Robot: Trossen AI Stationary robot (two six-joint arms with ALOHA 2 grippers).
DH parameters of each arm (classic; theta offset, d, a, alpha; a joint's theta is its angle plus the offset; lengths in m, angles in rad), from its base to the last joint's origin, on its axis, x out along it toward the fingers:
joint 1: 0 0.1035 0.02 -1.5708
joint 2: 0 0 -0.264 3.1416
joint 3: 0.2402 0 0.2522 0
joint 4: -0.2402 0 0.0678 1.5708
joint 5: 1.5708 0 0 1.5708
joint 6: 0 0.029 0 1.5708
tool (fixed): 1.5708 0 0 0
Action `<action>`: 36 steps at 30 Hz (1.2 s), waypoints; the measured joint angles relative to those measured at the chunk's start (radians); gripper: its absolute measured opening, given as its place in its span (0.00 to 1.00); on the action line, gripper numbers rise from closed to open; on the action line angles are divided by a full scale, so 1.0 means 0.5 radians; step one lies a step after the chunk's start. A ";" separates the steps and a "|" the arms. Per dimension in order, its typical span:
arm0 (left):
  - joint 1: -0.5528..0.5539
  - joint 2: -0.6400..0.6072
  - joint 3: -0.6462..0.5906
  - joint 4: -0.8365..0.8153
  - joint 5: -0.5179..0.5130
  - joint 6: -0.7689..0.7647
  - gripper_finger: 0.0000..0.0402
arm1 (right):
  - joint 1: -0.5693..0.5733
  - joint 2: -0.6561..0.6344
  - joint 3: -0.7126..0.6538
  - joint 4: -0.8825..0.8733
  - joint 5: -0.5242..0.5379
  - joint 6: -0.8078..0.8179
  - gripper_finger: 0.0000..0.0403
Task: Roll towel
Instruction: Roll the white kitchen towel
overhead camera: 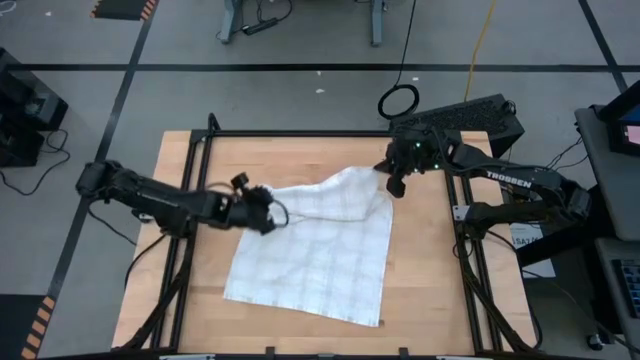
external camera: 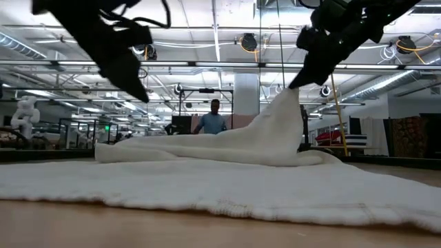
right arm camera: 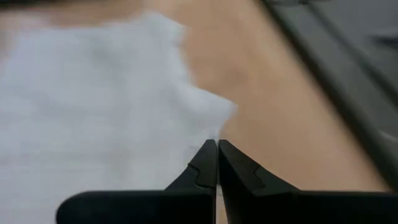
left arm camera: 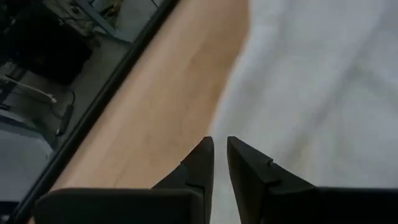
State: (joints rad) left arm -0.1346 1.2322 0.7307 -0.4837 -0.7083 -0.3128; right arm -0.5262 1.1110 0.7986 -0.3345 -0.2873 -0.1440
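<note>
White plaid cloth, the towel (overhead camera: 318, 252), is lying spread over the middle of the wooden table (overhead camera: 180, 160), its far edge folded back. We are pinching its far right corner with our right gripper (overhead camera: 396, 180), jaws closed tight on the fabric and lifting it into a peak. Our left gripper (overhead camera: 268, 216) is hovering over the towel's far left edge, fingers slightly parted, holding nothing

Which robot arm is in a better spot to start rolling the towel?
Probably the right. Its tool is shut on the towel corner, lifting it off the table. The left tool sits at the opposite edge, slightly apart, holding nothing.
</note>
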 joint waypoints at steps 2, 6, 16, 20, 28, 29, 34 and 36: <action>0.102 -0.022 0.009 0.122 0.081 0.119 0.14 | 0.056 -0.005 0.000 0.031 -0.155 0.048 0.00; 0.226 -0.084 0.013 0.390 0.374 0.305 0.14 | 0.216 -0.010 0.000 0.026 -0.209 0.153 0.00; 0.445 -0.083 -0.267 0.687 0.851 0.443 0.28 | 0.801 -0.010 0.000 -0.045 -0.133 0.496 0.00; 0.480 -0.083 -0.307 0.678 0.740 0.349 0.36 | 1.063 -0.010 0.000 -0.152 0.101 0.697 0.00; 0.489 -0.037 -0.318 0.693 0.929 0.548 0.39 | 1.439 -0.010 0.000 -0.265 0.649 1.040 0.00; 0.498 -0.027 -0.331 0.685 0.931 0.572 0.39 | 1.468 -0.010 0.000 -0.265 0.686 1.061 0.00; 0.533 0.103 -0.356 0.664 0.945 0.600 0.39 | 1.597 -0.005 0.000 -0.270 0.804 1.103 0.00; 0.534 0.173 -0.356 0.689 0.923 0.653 0.39 | 1.656 0.002 0.000 -0.272 0.838 1.103 0.00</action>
State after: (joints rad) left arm 0.1323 1.3186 0.5526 -0.1392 -0.2469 0.0137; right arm 0.3016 1.1119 0.7986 -0.4706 0.1318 0.4076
